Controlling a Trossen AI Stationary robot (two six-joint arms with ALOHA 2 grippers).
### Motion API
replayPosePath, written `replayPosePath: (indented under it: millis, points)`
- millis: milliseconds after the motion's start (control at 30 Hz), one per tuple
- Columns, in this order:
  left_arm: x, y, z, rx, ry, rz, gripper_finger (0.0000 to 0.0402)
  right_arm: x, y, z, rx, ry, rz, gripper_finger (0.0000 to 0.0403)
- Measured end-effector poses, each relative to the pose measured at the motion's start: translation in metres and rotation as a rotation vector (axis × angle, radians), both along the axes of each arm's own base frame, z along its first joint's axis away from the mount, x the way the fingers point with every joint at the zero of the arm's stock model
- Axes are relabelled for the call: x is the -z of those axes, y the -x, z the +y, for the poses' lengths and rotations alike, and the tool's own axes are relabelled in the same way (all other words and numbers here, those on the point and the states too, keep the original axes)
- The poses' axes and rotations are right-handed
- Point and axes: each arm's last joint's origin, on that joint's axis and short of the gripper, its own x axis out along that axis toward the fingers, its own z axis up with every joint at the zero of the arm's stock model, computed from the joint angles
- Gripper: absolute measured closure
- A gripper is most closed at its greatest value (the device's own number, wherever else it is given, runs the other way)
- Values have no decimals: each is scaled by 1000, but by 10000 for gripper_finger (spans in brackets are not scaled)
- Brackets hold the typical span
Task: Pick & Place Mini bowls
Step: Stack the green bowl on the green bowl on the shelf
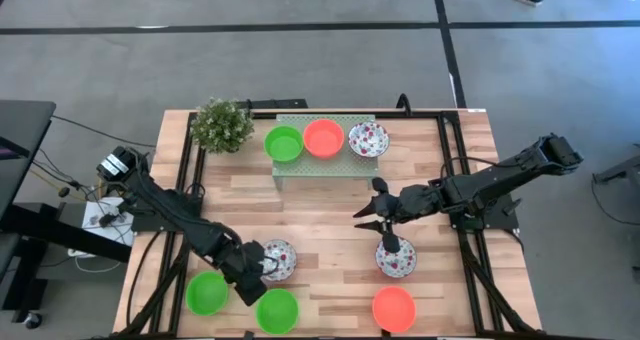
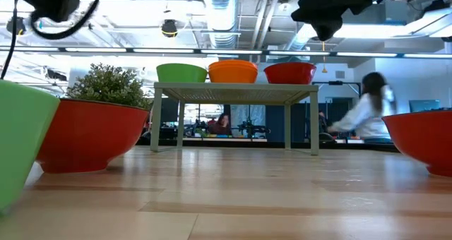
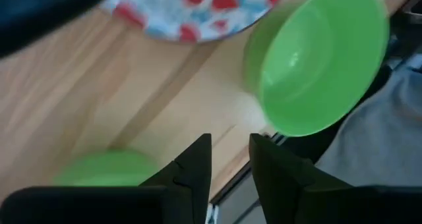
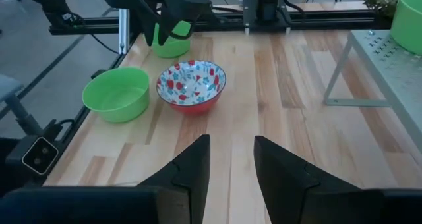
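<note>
I see a pale wooden table [image 1: 320,195] with a black frame, standing on a grey floor crossed by dark lines; in the low view the room behind is a lit open hall with ceiling ducts, and a person in a white top [image 2: 367,113] sits off to one side. At the far edge stands a pale green perforated stand [image 1: 325,160] carrying three mini bowls in a row: a green bowl [image 1: 284,143], an orange bowl [image 1: 323,137] and a floral bowl [image 1: 368,139], all empty. A small bushy plant [image 1: 221,124] sits just beside the stand. Near the front edge I count five more empty bowls: two green ones [image 1: 207,292] [image 1: 277,310], a floral one [image 1: 277,259] between them and the table's middle, another floral one [image 1: 396,259] on the right side, and an orange one [image 1: 393,308] in front of it. My left gripper [image 1: 258,270] hovers by the front-left bowls with its fingers slightly parted, holding nothing. My right gripper [image 1: 366,212] hangs over the middle of the table, fingers parted, also empty.
</note>
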Motion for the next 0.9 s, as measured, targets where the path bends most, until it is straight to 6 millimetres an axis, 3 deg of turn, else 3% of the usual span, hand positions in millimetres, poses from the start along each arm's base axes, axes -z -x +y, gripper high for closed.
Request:
replayPosePath:
  millis: [133, 333, 600, 900]
  points:
    - [1, 6, -4, -85, 6, 53, 307, -2, -2, -6, 13, 26, -5, 290]
    - [3, 20, -11, -218, -26, 161, 311, -24, -11, -20, -26, 262, -95, 290]
    - [5, 40, -26, -371, -23, 261, 311, -28, -15, -36, 27, 296, -109, 290]
    - [28, 50, -17, -483, -85, 309, 311, -28, -17, -55, 65, 390, -99, 290]
